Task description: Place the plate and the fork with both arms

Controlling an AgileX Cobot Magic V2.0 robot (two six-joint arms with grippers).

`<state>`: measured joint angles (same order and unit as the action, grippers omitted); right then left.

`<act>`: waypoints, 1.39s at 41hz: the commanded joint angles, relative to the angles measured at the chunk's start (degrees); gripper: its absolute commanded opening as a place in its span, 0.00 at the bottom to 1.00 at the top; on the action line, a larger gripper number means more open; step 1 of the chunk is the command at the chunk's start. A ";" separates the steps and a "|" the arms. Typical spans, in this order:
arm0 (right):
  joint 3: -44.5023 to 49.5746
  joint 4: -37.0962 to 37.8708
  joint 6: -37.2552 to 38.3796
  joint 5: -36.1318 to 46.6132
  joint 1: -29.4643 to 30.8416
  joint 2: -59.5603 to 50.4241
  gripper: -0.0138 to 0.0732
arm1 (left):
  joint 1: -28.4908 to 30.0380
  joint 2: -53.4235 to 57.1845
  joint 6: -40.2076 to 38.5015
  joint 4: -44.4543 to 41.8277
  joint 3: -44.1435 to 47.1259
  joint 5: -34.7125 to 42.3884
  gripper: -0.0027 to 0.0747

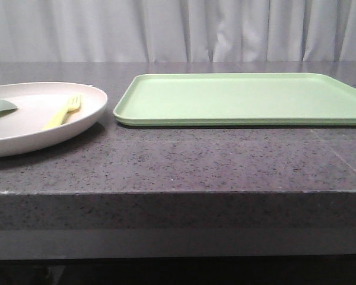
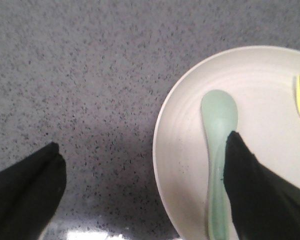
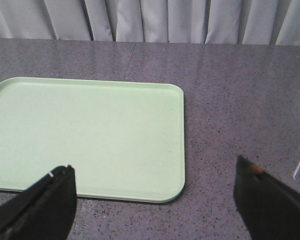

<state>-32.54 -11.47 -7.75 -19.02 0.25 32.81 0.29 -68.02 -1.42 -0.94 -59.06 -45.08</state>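
A speckled grey stone counter stands before a pale pleated curtain. The left gripper hangs with jaws wide apart, straddling the rim of the plate: one finger is over bare counter, the other finger over the plate interior, above the handle of a grey-green spoon. The right gripper hangs with jaws also wide apart over the near edge of the green tray, holding nothing.

The plate sits at the left end of the counter, just beside the tray and apart from it. The fork lies flat inside the plate, on the side nearer the tray, beside the spoon.

Step in hand, as judged: grasp the plate rim. Descend so that the inner finger clears the spoon handle; closing on the spoon together with the rim would give a poor grip. Keep the plate level on lifting so the fork does not slide.

Fork long axis: in the front view it runs diagonally, tines pointing away from the robot and toward the tray, handle toward the robot
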 commanded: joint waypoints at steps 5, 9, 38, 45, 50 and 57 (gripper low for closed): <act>-2.02 0.21 -0.01 3.74 0.01 0.30 0.91 | 0.02 -7.37 -0.07 0.38 -8.58 -7.13 0.83; -2.02 0.21 -0.01 3.53 0.01 0.30 0.91 | 0.02 -10.87 -0.07 0.38 -10.37 -9.99 0.83; -2.02 0.21 -0.01 3.32 0.01 0.30 0.91 | 0.02 -20.18 -0.07 1.28 -10.78 -10.39 0.72; -2.02 0.21 -0.01 3.32 0.01 0.30 0.91 | 0.02 -20.18 -0.07 1.84 -10.78 -9.93 0.58; -2.02 0.21 -0.01 3.32 0.01 0.30 0.91 | 0.02 -20.18 -0.07 3.33 -10.78 -9.68 0.48; -2.02 0.21 -0.01 3.32 0.01 0.30 0.91 | 0.02 -20.18 -0.07 4.98 -10.78 -8.47 0.29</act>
<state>-32.54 -11.47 -7.75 -19.60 0.25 32.81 0.29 -90.14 -1.42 2.72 -68.04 -55.75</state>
